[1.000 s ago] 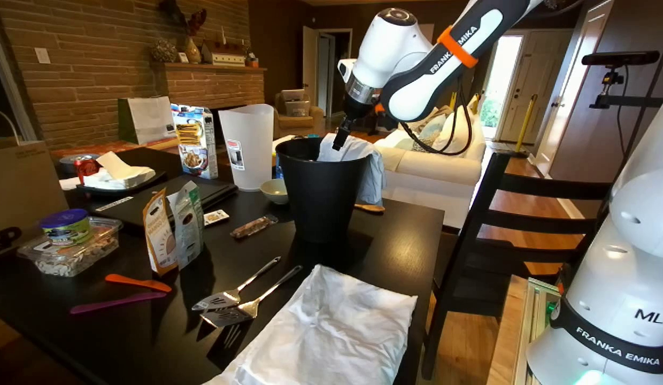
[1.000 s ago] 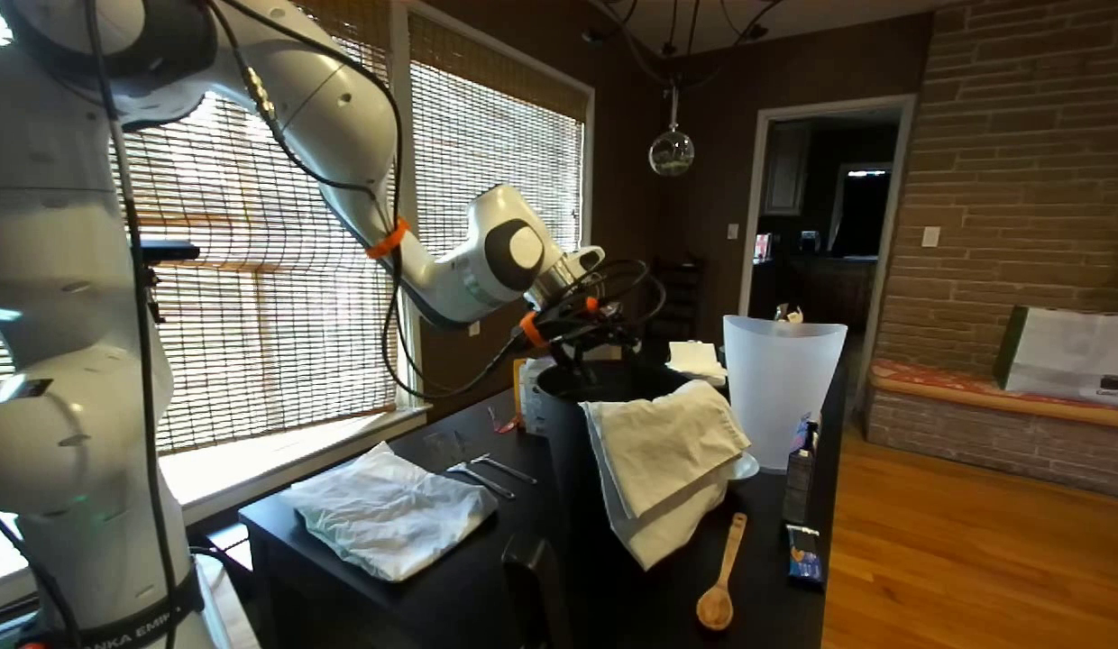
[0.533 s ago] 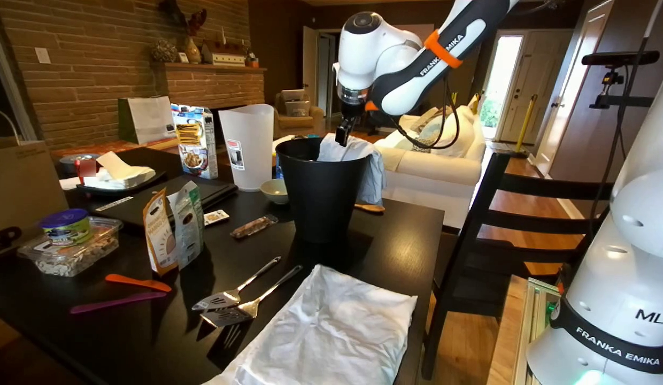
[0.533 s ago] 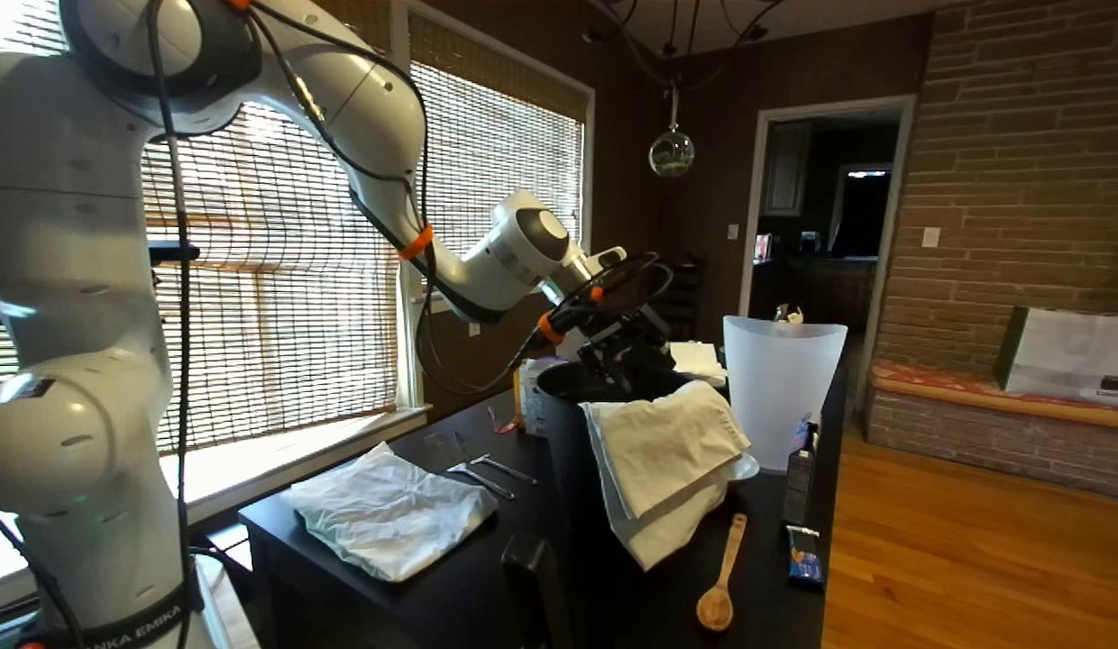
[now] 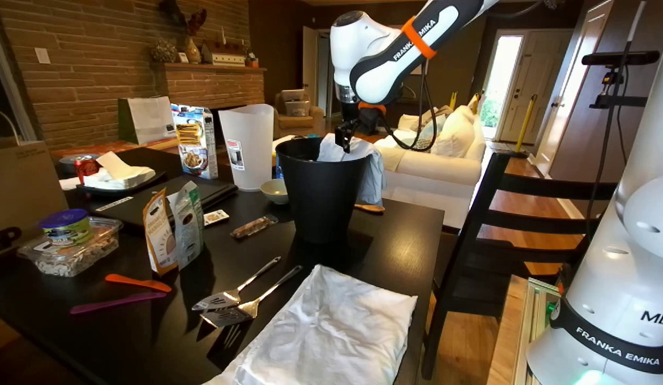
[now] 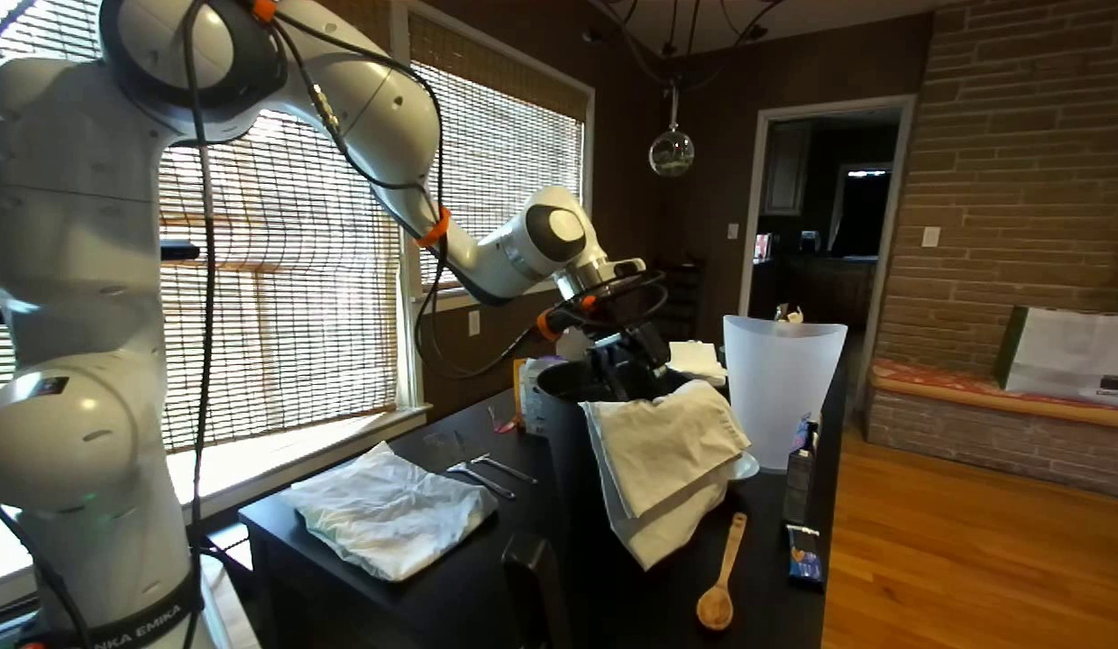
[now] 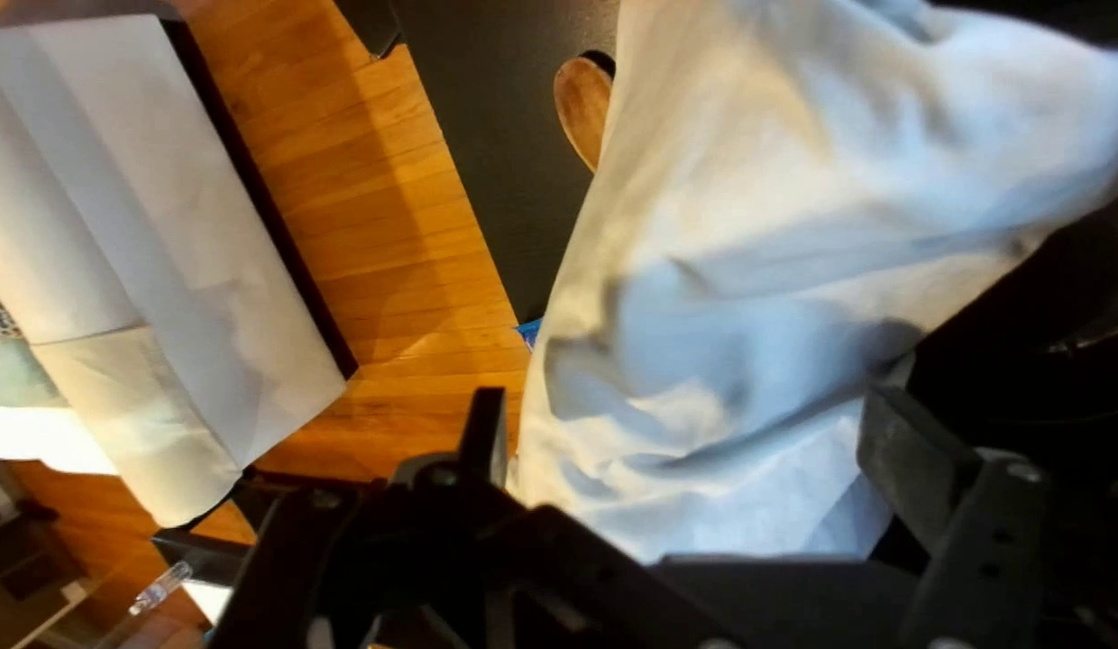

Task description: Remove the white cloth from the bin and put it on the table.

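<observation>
Cloth (image 6: pixel 667 451) drapes over bin (image 5: pixel 323 198) rim, lower corner pointing down.

The inside floor of the bin (image 5: pixel 326 206) is hidden behind its wall, so how far down the white cloth (image 6: pixel 672 451) reaches cannot be told. In the wrist view the cloth runs off past the top, its folds blurred, and whether the tool (image 7: pixel 690 437) touches it is unclear. There the cloth also covers part of the wooden spoon (image 7: pixel 581 104), near an edge of the table (image 7: pixel 496 171). In an exterior view the bin hides one side of the bowl (image 5: pixel 273 191), and the crinkled white sheet (image 5: pixel 331 331) is cut off at the bottom. Lettering on the tall carton (image 5: pixel 195 141) is largely too small to read there. Part of the arm (image 5: pixel 393 59) lies past the top.
</observation>
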Robot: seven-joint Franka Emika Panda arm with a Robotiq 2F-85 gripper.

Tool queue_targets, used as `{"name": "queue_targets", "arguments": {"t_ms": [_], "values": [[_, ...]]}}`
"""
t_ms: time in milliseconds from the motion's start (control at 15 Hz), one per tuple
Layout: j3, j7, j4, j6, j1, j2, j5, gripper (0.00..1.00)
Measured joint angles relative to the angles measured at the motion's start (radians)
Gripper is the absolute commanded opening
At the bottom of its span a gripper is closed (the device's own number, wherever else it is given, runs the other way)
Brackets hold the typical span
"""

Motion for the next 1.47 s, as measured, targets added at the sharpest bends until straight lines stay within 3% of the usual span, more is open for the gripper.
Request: {"name": "queue_targets", "arguments": {"t_ms": [733,1467], "values": [[-0.013,0.069,0.013,-0.036,0.083,0.023,-0.007,1.0],[-0.013,0.28,0.012,-0.032,0.154,0.117,-0.308,1.0]]}}
